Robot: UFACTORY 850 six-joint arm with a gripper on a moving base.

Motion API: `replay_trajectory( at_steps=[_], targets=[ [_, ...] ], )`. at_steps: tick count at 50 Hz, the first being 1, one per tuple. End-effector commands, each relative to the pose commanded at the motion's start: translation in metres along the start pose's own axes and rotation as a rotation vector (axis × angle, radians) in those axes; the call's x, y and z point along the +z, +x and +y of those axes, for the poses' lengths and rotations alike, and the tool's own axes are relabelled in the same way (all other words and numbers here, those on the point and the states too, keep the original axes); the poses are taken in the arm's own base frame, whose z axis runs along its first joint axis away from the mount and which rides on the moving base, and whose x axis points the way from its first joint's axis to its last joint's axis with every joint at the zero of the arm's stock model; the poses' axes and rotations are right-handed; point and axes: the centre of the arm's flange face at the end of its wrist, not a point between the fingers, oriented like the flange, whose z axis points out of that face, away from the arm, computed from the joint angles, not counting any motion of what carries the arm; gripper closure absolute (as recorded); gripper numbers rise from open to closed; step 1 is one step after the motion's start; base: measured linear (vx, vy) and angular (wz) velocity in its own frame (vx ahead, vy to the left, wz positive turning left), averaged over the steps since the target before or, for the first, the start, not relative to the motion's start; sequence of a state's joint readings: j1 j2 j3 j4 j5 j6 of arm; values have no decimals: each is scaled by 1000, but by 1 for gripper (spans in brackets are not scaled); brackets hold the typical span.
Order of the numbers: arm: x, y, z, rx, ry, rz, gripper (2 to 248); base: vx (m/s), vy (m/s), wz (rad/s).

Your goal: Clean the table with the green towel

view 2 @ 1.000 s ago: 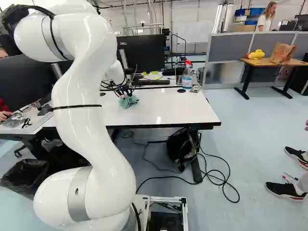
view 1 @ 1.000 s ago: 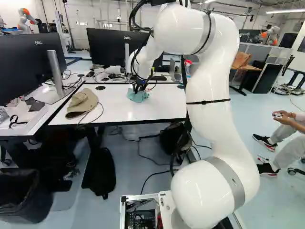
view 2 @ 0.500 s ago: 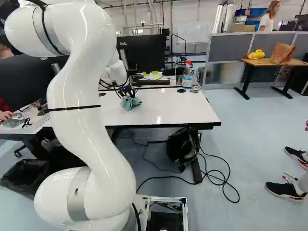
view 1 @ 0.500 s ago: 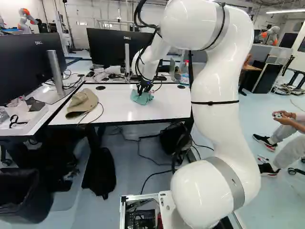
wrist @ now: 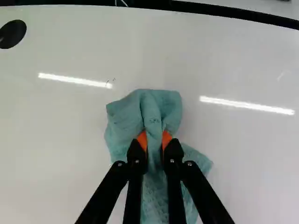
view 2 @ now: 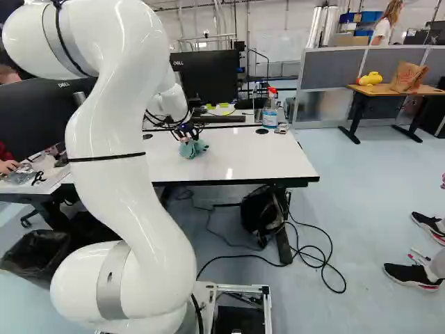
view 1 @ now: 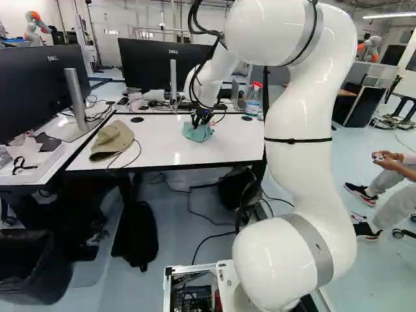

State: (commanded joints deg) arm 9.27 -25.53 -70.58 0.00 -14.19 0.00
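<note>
The tool [wrist: 154, 140] pinches the green towel [wrist: 122, 116]. Press it down on the counter [wrist: 56, 126] and rub the tiny dark marks [wrist: 113, 80].

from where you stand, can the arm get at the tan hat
Probably, yes: only a thin cable lies between the hat and the towel, though the end effector would first have to release the towel.

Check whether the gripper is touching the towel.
Touching: the wrist view shows the gripper's two orange pads pressing the towel between them.
</note>
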Motion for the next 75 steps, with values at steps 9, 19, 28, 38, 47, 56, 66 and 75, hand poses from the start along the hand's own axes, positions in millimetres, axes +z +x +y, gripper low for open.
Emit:
replay_trajectory(
  at_steps=[9,19,28,38,47,56,66,75],
  targets=[
    [-13,1,5,7,-4,16,197,0,0,0],
    [-28,-8,18,26,-16,18,197,0,0,0],
    [-36,-21,29,42,-25,9,197,0,0,0],
    [-45,-35,40,61,-36,0,197,0,0,0],
    [-54,-49,51,79,-47,-7,197,0,0,0],
    [-62,-63,61,98,-58,-14,197,0,0,0],
    [-69,-74,69,114,-67,-18,197,0,0,0],
    [-69,-74,69,114,-67,-18,197,0,0,0]
  ],
)
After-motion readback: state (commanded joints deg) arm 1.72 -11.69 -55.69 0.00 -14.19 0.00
